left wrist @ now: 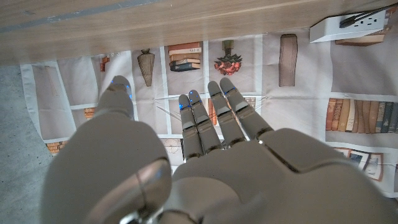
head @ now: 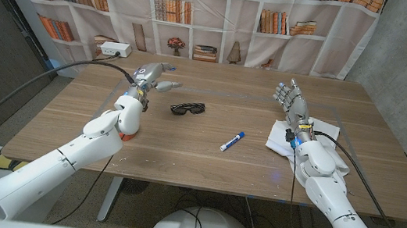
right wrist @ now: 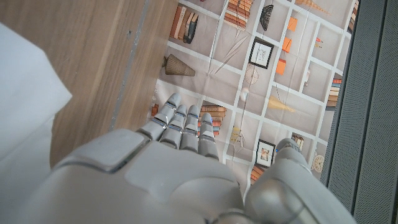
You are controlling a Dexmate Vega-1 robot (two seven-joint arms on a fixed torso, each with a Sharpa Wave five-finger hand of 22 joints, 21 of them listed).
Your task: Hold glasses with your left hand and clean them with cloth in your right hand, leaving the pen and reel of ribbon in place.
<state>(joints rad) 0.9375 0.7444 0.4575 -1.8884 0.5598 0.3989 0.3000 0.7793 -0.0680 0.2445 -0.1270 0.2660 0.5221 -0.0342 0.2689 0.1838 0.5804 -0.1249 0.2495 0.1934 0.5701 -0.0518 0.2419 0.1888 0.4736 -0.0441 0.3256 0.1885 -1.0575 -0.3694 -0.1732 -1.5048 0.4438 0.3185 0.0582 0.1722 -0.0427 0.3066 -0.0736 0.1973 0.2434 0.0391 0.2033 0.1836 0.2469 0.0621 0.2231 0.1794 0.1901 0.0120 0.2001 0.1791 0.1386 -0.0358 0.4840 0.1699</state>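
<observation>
On the table (head: 182, 154), mid-left, lie the glasses (head: 187, 109), near my left hand (head: 149, 75), whose fingers are spread and empty. My right hand (head: 292, 102) hovers, fingers apart, above the cloth (head: 302, 139); the pen (head: 232, 141) lies between.

The wooden counter (head: 206, 150) carried a few things. Black glasses (head: 187, 109) lay near its middle, lenses toward the front edge. A blue-and-white pen (head: 231, 141) lay at about four o'clock from the glasses, well apart from them, slanted with its blue end pointing toward one o'clock. A white cloth (head: 318, 141) lay crumpled at three o'clock from the pen, near the counter's right side. An orange reel of ribbon (head: 129, 133) sat at about eight o'clock from the glasses, mostly hidden.
</observation>
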